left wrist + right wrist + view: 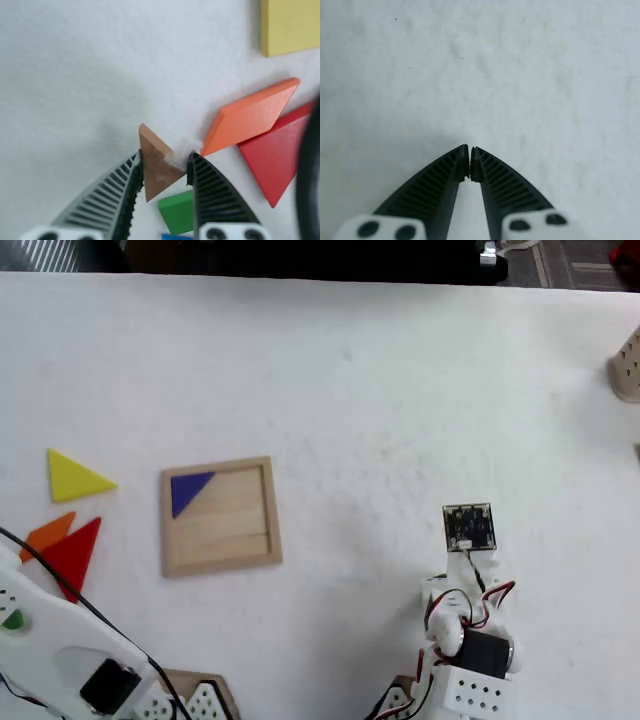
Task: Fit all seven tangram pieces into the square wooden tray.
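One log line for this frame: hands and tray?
left hand: shut on brown triangle | right hand: shut, empty | tray: holds blue triangle

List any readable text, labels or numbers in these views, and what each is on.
No readable text.
The circuit board on the right arm's wrist has tiny markings, too small to read.
The wooden tray, the blue triangle in it and the brown triangle between the fingertips of the left end effector carry no print.
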Motion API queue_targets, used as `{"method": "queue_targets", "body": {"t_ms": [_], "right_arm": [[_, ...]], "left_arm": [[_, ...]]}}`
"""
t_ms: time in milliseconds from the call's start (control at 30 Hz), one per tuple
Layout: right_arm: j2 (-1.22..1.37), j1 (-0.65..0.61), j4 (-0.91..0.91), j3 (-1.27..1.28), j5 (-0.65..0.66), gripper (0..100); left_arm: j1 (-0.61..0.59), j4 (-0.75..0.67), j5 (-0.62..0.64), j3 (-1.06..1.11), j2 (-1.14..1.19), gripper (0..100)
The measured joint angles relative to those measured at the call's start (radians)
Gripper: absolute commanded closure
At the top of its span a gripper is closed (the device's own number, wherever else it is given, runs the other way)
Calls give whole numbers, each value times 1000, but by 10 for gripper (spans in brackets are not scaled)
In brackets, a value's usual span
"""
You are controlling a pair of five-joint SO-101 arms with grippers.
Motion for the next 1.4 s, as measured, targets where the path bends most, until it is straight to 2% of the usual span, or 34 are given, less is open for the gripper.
{"method": "queue_targets", "body": {"t_ms": [100, 300, 433, 633, 833, 1033, 1100, 1200, 1333, 1400], "right_arm": [[0, 0, 0, 0, 0, 981], [0, 0, 0, 0, 0, 981], [0, 0, 0, 0, 0, 981], [0, 0, 0, 0, 0, 981], [0, 0, 0, 0, 0, 981], [0, 0, 0, 0, 0, 981], [0, 0, 0, 0, 0, 981], [0, 0, 0, 0, 0, 981], [0, 0, 0, 0, 0, 981], [0, 0, 0, 0, 0, 981]], "left_arm": [[41, 0, 69, 0, 0, 906], [190, 0, 91, 126, -31, 906], [316, 0, 98, 273, -160, 902], [531, -12, 186, 474, -387, 902], [796, -92, 238, 667, -519, 902], [1030, -275, 311, 809, -566, 902], [1053, -302, 334, 821, -591, 902], [1023, -302, 338, 850, -674, 862], [858, -307, 267, 905, -809, 748], [749, -307, 213, 942, -862, 746]]}}
